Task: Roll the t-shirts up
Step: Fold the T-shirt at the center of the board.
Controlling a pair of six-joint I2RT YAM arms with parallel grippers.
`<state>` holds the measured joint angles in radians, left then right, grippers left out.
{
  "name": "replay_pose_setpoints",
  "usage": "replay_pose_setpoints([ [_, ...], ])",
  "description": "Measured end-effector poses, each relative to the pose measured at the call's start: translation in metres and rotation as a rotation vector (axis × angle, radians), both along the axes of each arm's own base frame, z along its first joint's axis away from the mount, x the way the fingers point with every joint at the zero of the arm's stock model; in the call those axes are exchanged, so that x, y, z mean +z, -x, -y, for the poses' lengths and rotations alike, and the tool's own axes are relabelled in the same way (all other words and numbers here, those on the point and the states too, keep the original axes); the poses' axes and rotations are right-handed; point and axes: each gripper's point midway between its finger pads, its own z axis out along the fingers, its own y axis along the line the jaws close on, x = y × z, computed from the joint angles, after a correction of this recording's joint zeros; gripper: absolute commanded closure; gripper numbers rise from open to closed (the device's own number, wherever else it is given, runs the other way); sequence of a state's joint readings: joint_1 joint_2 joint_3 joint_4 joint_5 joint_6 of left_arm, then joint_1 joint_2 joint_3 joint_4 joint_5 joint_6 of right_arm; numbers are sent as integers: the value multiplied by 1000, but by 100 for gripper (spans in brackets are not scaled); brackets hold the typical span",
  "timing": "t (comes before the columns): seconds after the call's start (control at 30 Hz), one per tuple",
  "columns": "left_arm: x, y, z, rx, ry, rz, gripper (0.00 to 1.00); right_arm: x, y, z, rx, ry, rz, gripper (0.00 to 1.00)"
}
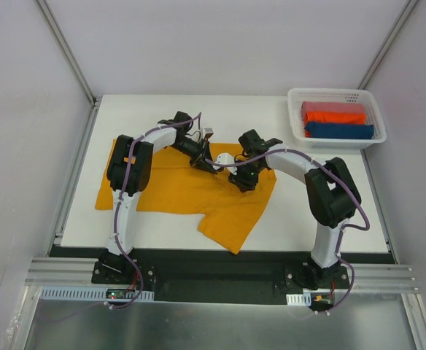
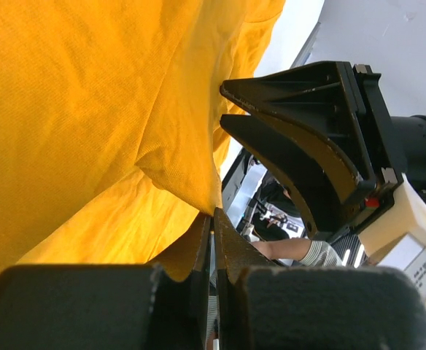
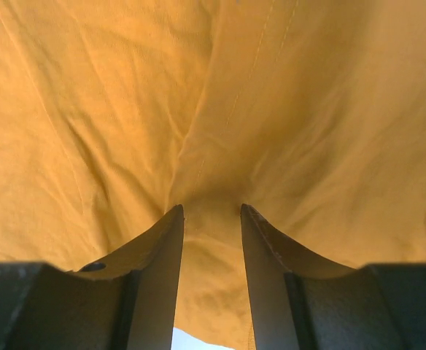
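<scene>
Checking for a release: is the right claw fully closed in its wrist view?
No, the right claw stands with fingers apart, mustard-yellow t-shirt showing in the gap.

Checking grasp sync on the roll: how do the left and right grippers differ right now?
The left gripper is shut, pinching a fold of the yellow t-shirt; the right gripper has its jaws parted, with cloth bulging into the gap. The fold at the left gripper is drawn into a peak at its tips; the cloth at the right gripper does not look clamped. Shared: both are at the same shirt, close together near its middle.
</scene>
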<state>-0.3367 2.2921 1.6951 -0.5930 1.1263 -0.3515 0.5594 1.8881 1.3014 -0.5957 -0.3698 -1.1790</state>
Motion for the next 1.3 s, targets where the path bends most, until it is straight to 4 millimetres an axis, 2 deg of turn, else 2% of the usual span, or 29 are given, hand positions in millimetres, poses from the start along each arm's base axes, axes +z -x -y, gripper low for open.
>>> replay_pose_setpoints([
  [0.17, 0, -1, 0, 0, 2, 5, 100, 2, 1, -4, 17, 1, -1, 59],
  [0.4, 0, -1, 0, 1, 2, 5, 100, 1, 11, 1, 31, 21, -34, 58],
  [0.7, 0, -1, 0, 1, 1, 5, 100, -2, 9, 4, 36, 55, -15, 59],
  [0.8, 0, -1, 0, 0, 1, 5, 100, -5, 10, 3, 47, 72, -12, 72],
  [0.83, 0, -1, 0, 1, 1, 5, 100, -6, 11, 3, 50, 76, -11, 82],
  [0.97, 0, -1, 0, 1, 1, 4, 100, -7, 10, 4, 55, 86, -6, 99],
  [1.13, 0, -1, 0, 1, 1, 4, 100, -4, 11, 5, 49, 91, -9, 99],
  [1.3, -2, -2, -1, 5, 0, 1, 100, 12, 16, 1, 45, 89, -14, 99],
])
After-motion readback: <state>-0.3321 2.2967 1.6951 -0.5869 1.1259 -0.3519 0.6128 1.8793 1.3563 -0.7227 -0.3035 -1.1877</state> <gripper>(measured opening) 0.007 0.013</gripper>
